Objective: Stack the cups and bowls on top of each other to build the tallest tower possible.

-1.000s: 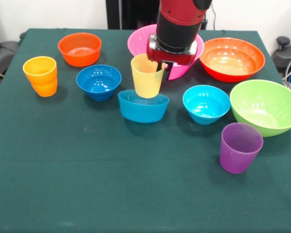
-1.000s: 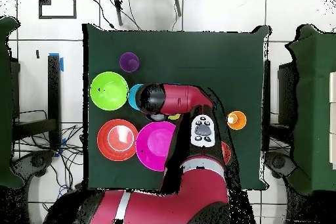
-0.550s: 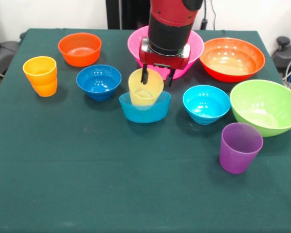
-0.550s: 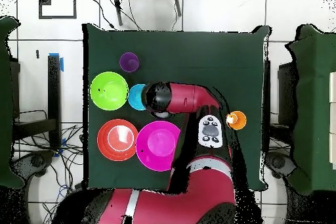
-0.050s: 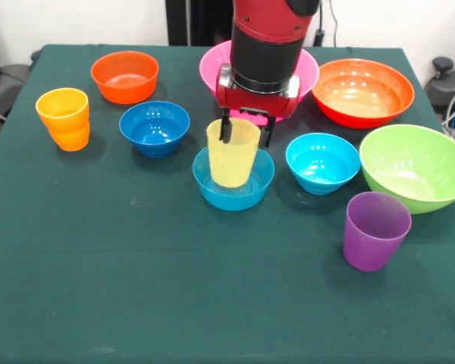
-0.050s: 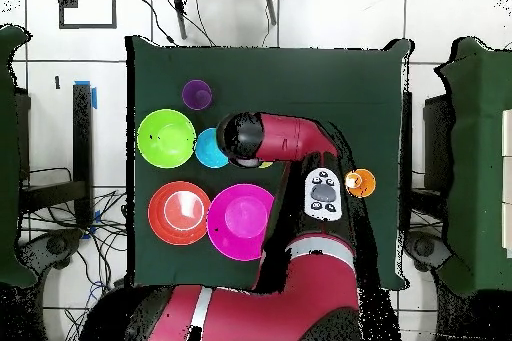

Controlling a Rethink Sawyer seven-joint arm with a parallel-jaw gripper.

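— Since a second ago the pale yellow translucent plastic cup (image 5: 232, 154) has gone from hanging tilted above the mid-blue small glossy plastic bowl (image 5: 234, 182) to standing upright inside it, and the bowl, tipped half a second back, now sits level on the green table cloth (image 5: 136, 280).

— And the gripper (image 5: 246, 130)?

— Its two dark fingers (image 5: 225, 129) straddle the cup's right rim, at about three o'clock of the cup in the front view. They look spread, one inside the rim and one out past it, so I judge the cup released rather than pinched.

— What comes next for the tower?

— Probably another piece on top. The purple translucent plastic cup (image 5: 375, 230) stands at about four o'clock of the bowl, well apart; the orange translucent plastic cup (image 5: 64, 118) at ten o'clock.

— How would they handle?

— Light, thin-walled, slick plastic, I would guess. Pinch one wall at the rim, gently; a hard squeeze could flex it, and a nudge could topple the stack.
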